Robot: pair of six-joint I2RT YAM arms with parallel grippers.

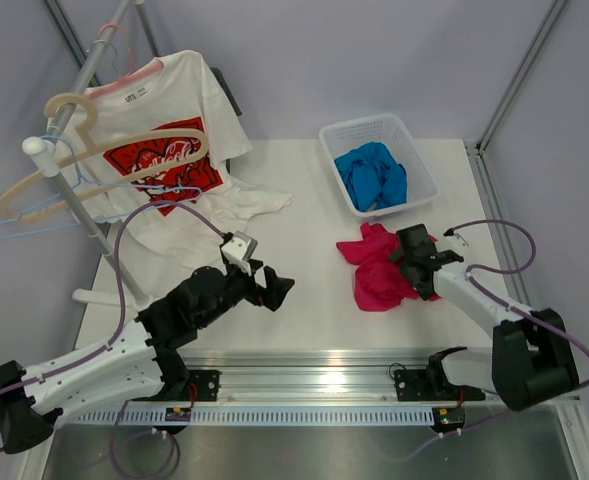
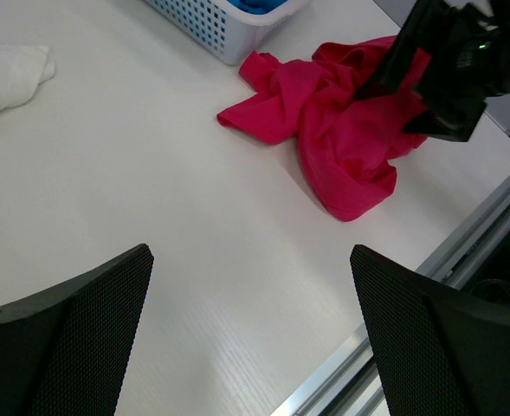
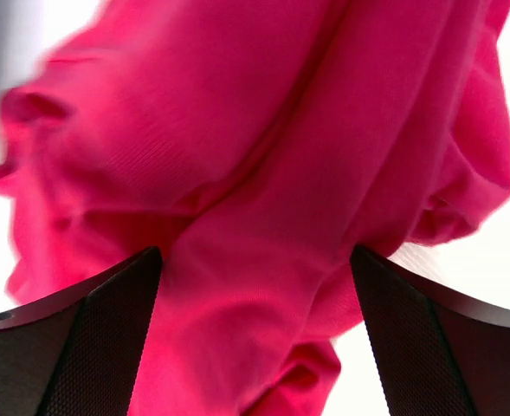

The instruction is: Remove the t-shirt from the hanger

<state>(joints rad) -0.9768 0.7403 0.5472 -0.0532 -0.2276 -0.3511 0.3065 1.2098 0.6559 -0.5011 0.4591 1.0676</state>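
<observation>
The magenta-red t-shirt (image 1: 374,275) lies crumpled on the table at the right, off the hanger. It also shows in the left wrist view (image 2: 341,130) and fills the right wrist view (image 3: 263,173). The beige wooden hanger (image 1: 189,148) hangs bare on the rack at the far left. My right gripper (image 1: 402,266) is low over the t-shirt with its jaws wide open and cloth lying between them (image 3: 255,338). My left gripper (image 1: 274,285) is open and empty above bare table left of the t-shirt (image 2: 251,329).
A white basket (image 1: 369,127) holding a blue cloth (image 1: 374,175) stands at the back right. A white t-shirt with a red print (image 1: 154,120) hangs on the rack (image 1: 84,210) and drapes onto the table. Thin blue wire hangers (image 1: 34,215) hang there too. A metal rail (image 1: 304,375) runs along the near edge.
</observation>
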